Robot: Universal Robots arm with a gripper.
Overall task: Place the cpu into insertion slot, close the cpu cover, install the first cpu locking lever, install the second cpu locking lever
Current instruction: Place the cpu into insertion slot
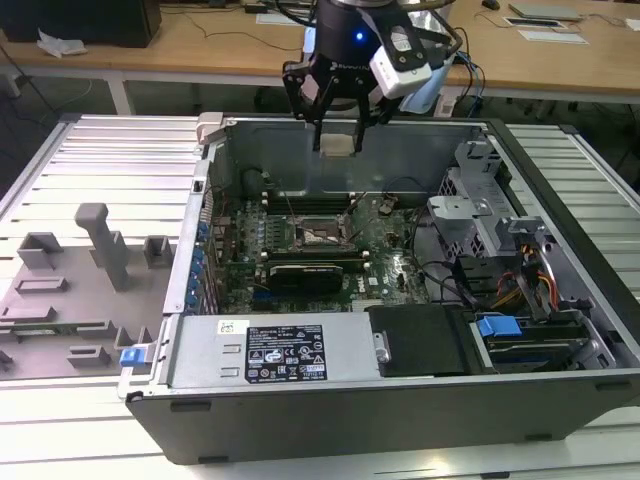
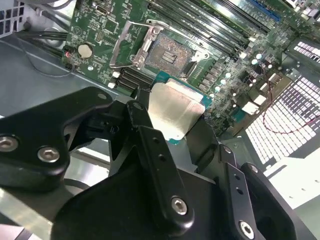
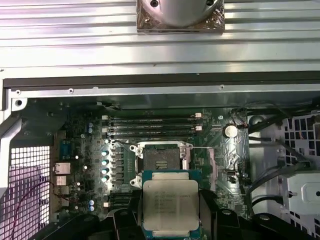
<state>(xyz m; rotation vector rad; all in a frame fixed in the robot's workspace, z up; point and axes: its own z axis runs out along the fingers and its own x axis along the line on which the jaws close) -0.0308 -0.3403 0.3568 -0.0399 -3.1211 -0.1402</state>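
My gripper (image 1: pixel 338 140) hangs above the open computer case and is shut on the cpu (image 1: pixel 338 146), a flat square chip with a silvery top. Both wrist views show the cpu (image 2: pixel 172 110) (image 3: pixel 170 202) clamped by its edges between the black fingers (image 2: pixel 142 117) (image 3: pixel 207 207). The insertion slot (image 1: pixel 322 234) (image 2: pixel 167 52) (image 3: pixel 161 160) lies on the green motherboard (image 1: pixel 385 235) below the chip, uncovered. Its cpu cover (image 2: pixel 146 44) stands lifted at one side, and a wire locking lever (image 2: pixel 119 50) is raised beside it.
Long black memory slots (image 3: pixel 150 125) run beside the socket. A black heatsink bar (image 1: pixel 310 268) lies in front of it in the exterior view. A metal drive cage (image 1: pixel 480 215) and cables (image 1: pixel 530 280) fill the case's right, a power supply (image 1: pixel 270 350) the front. Grey fixture blocks (image 1: pixel 100 245) stand outside, left.
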